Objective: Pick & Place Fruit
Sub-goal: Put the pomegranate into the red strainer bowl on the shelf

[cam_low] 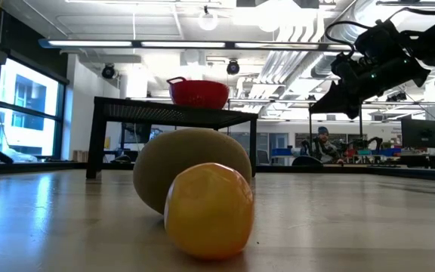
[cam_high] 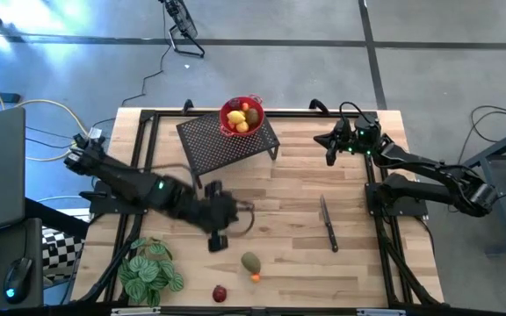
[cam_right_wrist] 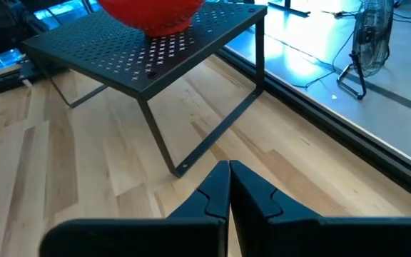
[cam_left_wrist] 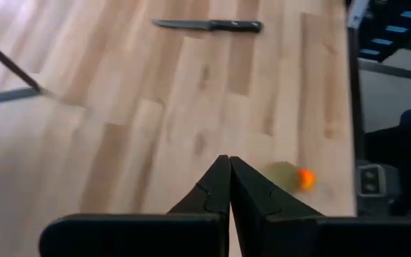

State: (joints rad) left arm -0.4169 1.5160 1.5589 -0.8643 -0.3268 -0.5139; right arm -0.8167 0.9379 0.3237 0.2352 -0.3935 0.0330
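A: Checking progress: several fruit already sit in the red bowl (cam_high: 242,117) on the black rack (cam_high: 227,140). Left gripper (cam_high: 215,230) has its jaws pressed together on nothing.

B: Remaining?

A: An olive-green fruit (cam_high: 251,262) and a tiny orange fruit (cam_high: 256,276) lie ahead of those jaws, near them; a dark red fruit (cam_high: 220,293) farther off. Right gripper (cam_high: 331,144) closed too, empty, waiting near the rack.

B: Labels?

A: None readable.
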